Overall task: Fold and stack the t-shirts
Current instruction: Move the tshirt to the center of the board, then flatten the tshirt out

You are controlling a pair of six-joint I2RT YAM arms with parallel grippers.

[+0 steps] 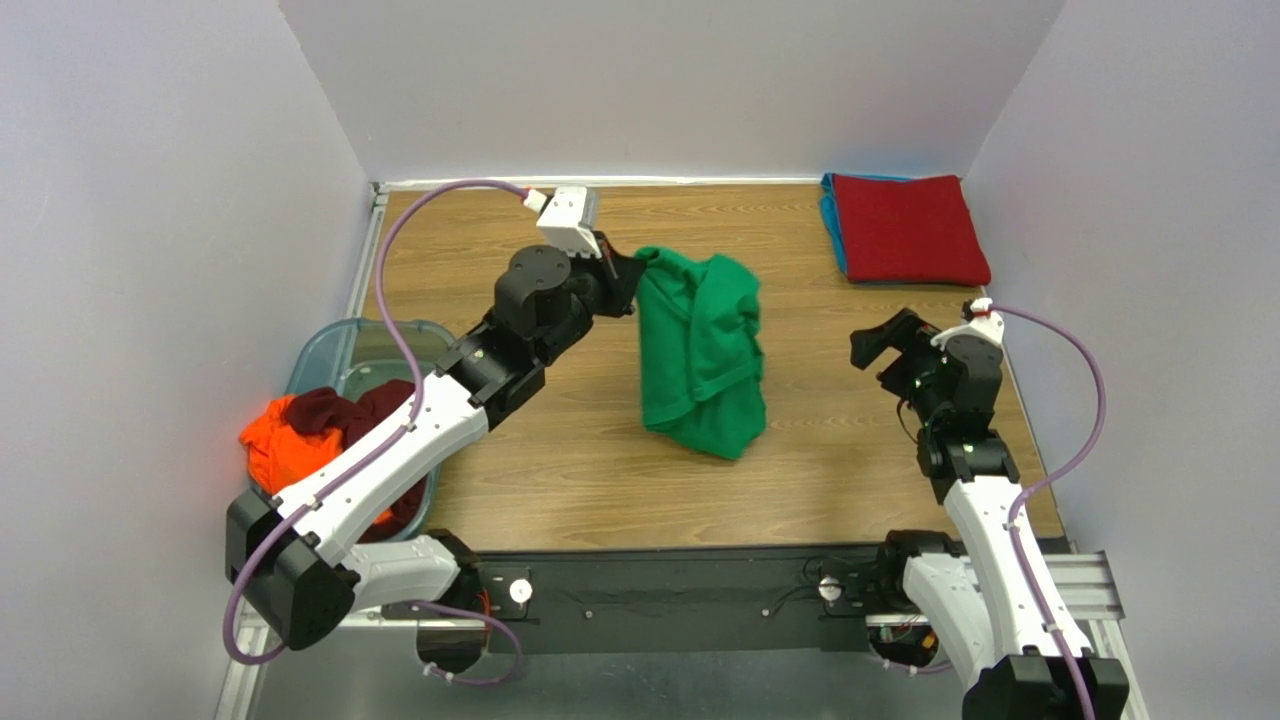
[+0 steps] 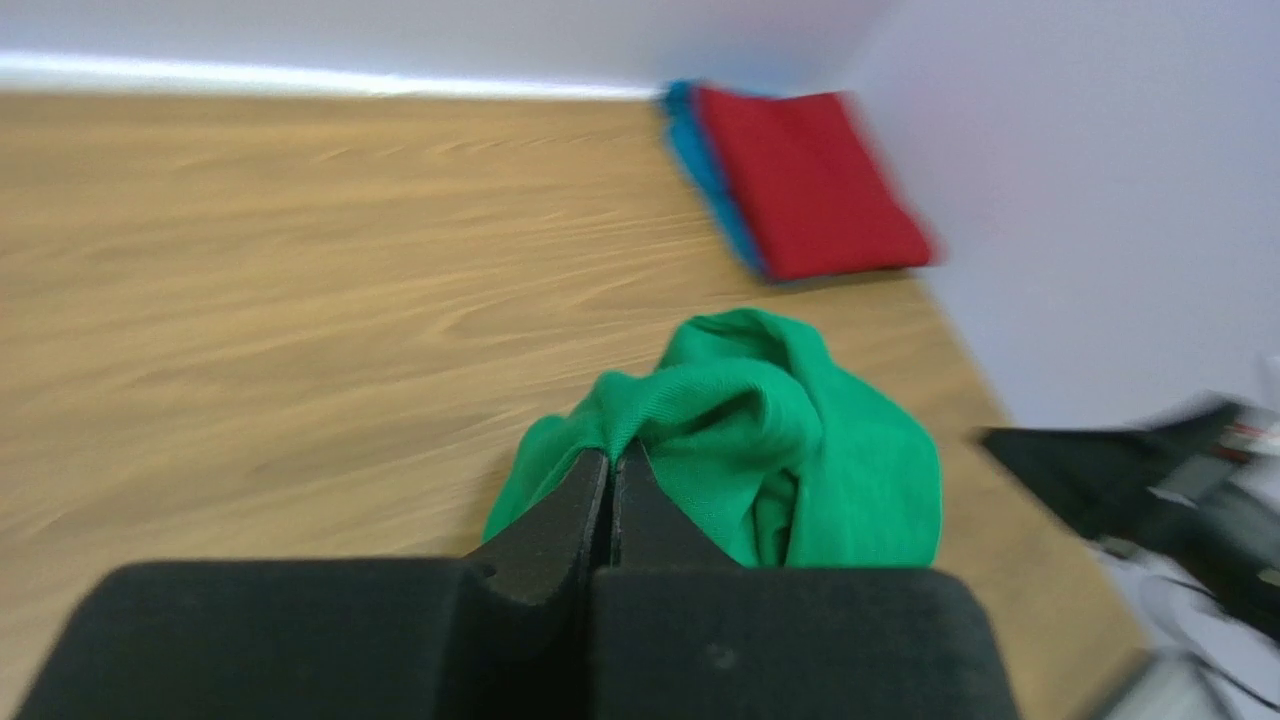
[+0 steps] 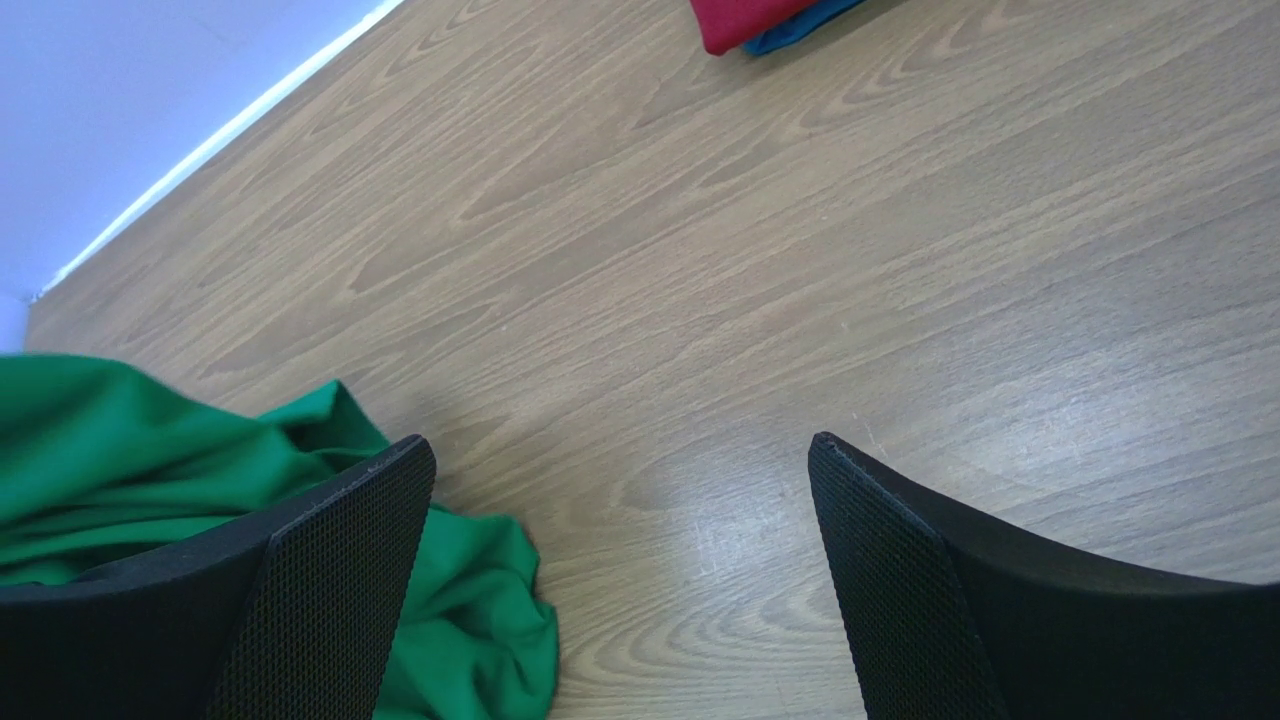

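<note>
My left gripper (image 1: 643, 258) is shut on the top edge of the bright green t-shirt (image 1: 700, 354) and holds it hanging over the middle of the table, its lower end bunched on the wood. In the left wrist view the closed gripper (image 2: 613, 453) pinches a fold of the green t-shirt (image 2: 812, 435). My right gripper (image 1: 887, 348) is open and empty to the right of the shirt; in its wrist view the gripper (image 3: 619, 450) is wide apart over bare wood, the green t-shirt (image 3: 135, 450) at the left. A folded red t-shirt (image 1: 906, 225) lies on a teal-blue one (image 1: 830, 225) at the back right.
A translucent bluish tub (image 1: 343, 348) at the left edge holds an orange t-shirt (image 1: 278, 443) and a dark maroon one (image 1: 343, 410). White walls close in the back and both sides. A black rail (image 1: 676, 597) runs along the near edge.
</note>
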